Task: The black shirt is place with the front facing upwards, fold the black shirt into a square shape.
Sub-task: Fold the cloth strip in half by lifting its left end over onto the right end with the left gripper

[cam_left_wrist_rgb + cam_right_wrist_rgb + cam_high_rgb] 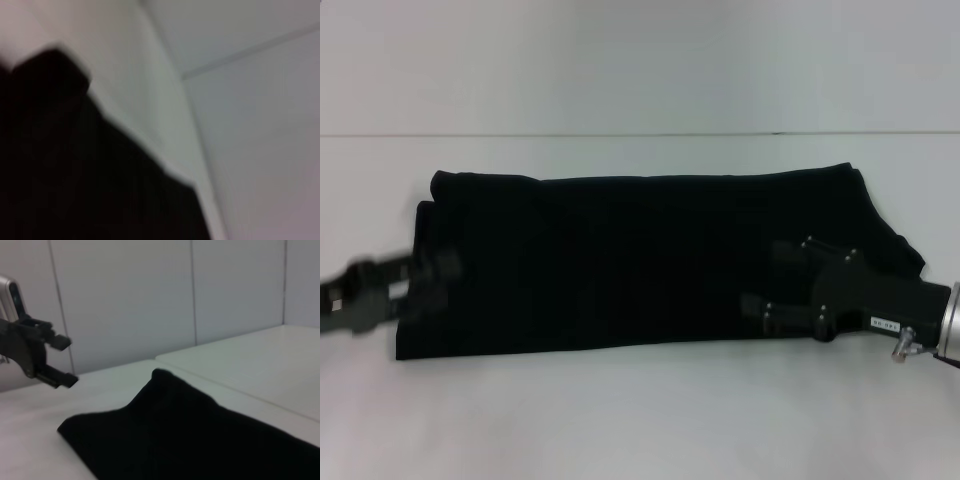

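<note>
here, the black shirt point(640, 260) lies folded on a white table point(640, 420), left end effector point(62, 362) released, right unclear.

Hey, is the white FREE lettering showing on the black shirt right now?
No, the black cloth shirt lies folded into a long band on the white table, and the head view shows only plain black fabric.

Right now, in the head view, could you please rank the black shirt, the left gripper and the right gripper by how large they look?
1. black shirt, by far the largest, spanning most of the table's width.
2. right gripper with its black body, over the shirt's right end.
3. left gripper, blurred at the shirt's left end, so the ranking against the right gripper is unsure.
</note>
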Tool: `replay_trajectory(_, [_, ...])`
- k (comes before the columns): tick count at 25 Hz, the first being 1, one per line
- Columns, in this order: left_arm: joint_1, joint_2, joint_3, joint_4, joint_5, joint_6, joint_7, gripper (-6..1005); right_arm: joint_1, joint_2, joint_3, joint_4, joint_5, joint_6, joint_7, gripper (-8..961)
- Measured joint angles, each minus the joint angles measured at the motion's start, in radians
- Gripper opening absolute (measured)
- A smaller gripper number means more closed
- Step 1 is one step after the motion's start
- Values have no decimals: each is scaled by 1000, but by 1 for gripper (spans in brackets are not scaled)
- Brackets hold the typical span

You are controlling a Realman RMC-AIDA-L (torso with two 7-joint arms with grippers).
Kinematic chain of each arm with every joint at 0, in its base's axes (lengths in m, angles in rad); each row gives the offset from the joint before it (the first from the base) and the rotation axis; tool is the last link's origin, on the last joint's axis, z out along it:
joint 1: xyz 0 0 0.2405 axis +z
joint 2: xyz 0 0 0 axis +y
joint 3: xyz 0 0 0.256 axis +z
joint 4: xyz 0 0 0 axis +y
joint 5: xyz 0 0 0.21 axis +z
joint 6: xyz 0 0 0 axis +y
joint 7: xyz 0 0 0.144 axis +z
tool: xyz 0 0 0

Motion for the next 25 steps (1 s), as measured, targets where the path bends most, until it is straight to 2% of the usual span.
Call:
replay_trajectory(5, [21,2,44,106,131,74,15,765,-1,3,-1,0,-9,2,-13,923])
replay_trajectory(10, [22,1,37,123,211,42,-28,765,6,6,-1,1,-10,2,-5,922])
replay_trajectory(18, [39,12,19,117,221,-59,-241,765,1,10,1,0,-10,2,-4,922])
replay_trajectory(25, [39,3,6,89,222,-120,-335,764,-3,12,5,2,-7,6,-3,922])
